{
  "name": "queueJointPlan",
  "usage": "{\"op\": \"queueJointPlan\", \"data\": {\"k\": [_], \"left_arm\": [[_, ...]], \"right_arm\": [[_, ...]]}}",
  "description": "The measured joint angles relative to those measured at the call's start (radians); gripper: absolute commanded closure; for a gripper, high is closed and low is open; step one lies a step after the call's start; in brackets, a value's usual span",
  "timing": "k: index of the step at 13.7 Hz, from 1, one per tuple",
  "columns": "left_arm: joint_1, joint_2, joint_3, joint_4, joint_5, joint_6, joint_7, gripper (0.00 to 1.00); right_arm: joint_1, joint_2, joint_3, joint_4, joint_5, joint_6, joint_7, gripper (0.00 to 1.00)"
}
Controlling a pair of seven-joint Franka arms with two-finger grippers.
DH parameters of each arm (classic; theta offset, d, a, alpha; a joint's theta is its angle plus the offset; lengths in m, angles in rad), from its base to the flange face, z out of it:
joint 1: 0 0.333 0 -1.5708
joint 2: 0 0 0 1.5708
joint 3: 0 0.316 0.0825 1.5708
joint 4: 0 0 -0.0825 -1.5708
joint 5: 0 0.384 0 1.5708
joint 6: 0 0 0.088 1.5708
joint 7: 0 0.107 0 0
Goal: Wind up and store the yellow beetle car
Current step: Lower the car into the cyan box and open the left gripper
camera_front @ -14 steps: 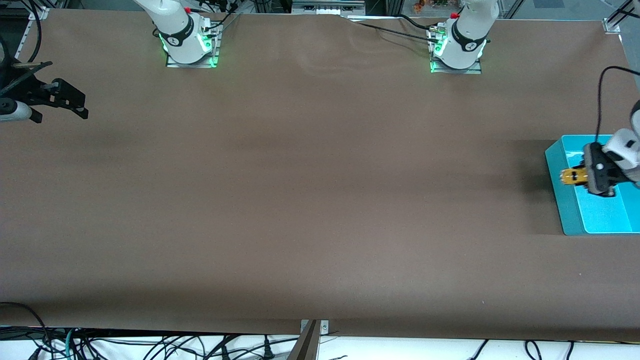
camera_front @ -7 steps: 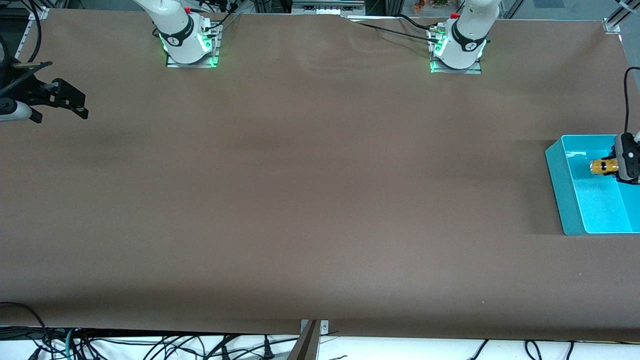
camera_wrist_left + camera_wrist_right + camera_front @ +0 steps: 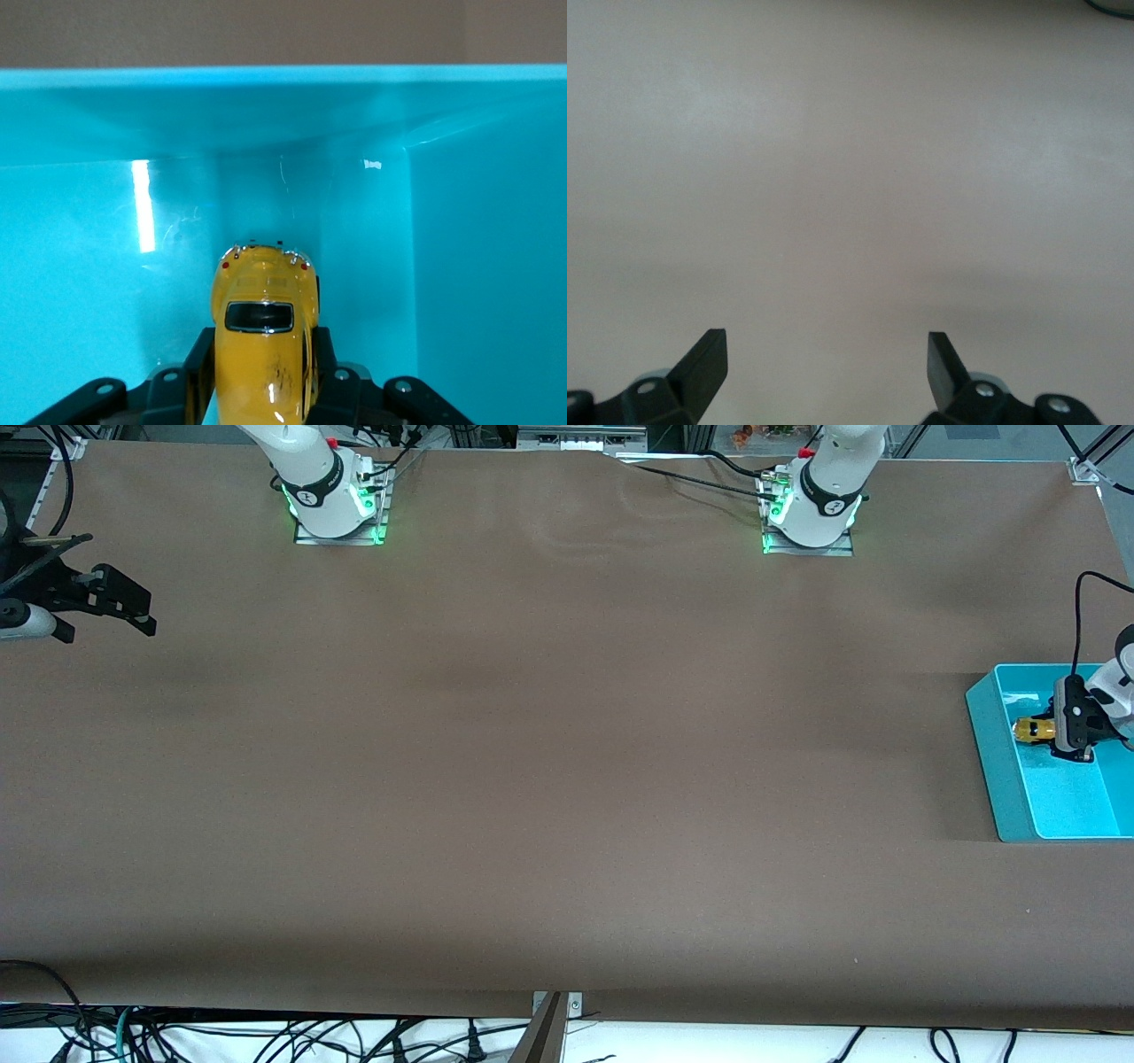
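Over at the middle right edge of the front view, the left gripper (image 3: 1059, 729) hangs inside a turquoise bin (image 3: 992, 766) that sits on the brown counter (image 3: 549, 762) at the left arm's end. Its fingers (image 3: 202, 372) are closed on the yellow beetle car (image 3: 1033, 731), one dark finger pressed against each flank of the body. In the left wrist view the yellow beetle car (image 3: 264, 341) fills the lower middle of the frame: its rear window and rounded tail with two small red lamps stick out past the fingertips, pointing toward the bin's wall, while the rest of the body runs back between the fingers and out of the frame's lower edge. Whether the wheels touch the bin floor cannot be told; turquoise floor and walls surround the car on all visible sides.

At the upper left edge of the front view, the right gripper (image 3: 106, 602) hangs over the counter at the right arm's end, where that arm waits. The right wrist view shows its two black fingers (image 3: 704, 363) spread wide apart in the lower corners of the frame, with nothing between them but bare counter (image 3: 850, 177).
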Motion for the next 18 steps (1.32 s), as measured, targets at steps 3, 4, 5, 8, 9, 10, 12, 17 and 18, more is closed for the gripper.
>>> {"op": "queueJointPlan", "data": {"k": [3, 4, 5, 8, 9, 10, 12, 17, 18], "left_arm": [[0.010, 0.000, -0.002, 0.000, 0.000, -0.012, 0.044, 0.37], [0.011, 0.000, -0.004, 0.000, 0.000, -0.023, 0.063, 0.00], [0.011, 0.000, -0.006, 0.000, -0.001, -0.035, 0.072, 0.00], [0.011, -0.004, -0.013, 0.013, -0.006, -0.075, 0.074, 0.00], [0.011, -0.014, -0.018, 0.030, -0.015, -0.109, 0.074, 0.00], [0.010, -0.031, -0.026, 0.053, -0.032, -0.153, 0.072, 0.00], [0.010, -0.086, -0.063, 0.112, -0.046, -0.266, 0.049, 0.00], [0.003, -0.196, -0.252, 0.261, -0.046, -0.578, -0.321, 0.00], [0.002, -0.202, -0.291, 0.275, -0.046, -0.620, -0.412, 0.00]], "right_arm": [[0.000, 0.000, 0.000, 0.000, 0.000, 0.000, 0.000, 0.00], [0.000, 0.000, 0.000, 0.000, -0.001, -0.001, 0.000, 0.00], [0.000, 0.000, -0.001, 0.000, -0.001, -0.001, 0.000, 0.00], [0.000, 0.000, -0.001, 0.000, -0.001, -0.001, 0.000, 0.00], [0.000, 0.000, -0.001, 0.000, -0.001, -0.001, 0.000, 0.00], [0.000, 0.000, -0.001, 0.000, -0.001, -0.001, 0.000, 0.00], [0.000, 0.000, -0.001, 0.000, -0.001, -0.001, 0.000, 0.00], [0.000, 0.000, -0.001, 0.000, -0.001, -0.001, 0.000, 0.00], [0.000, 0.000, -0.001, 0.000, -0.001, -0.001, 0.000, 0.00]]}}
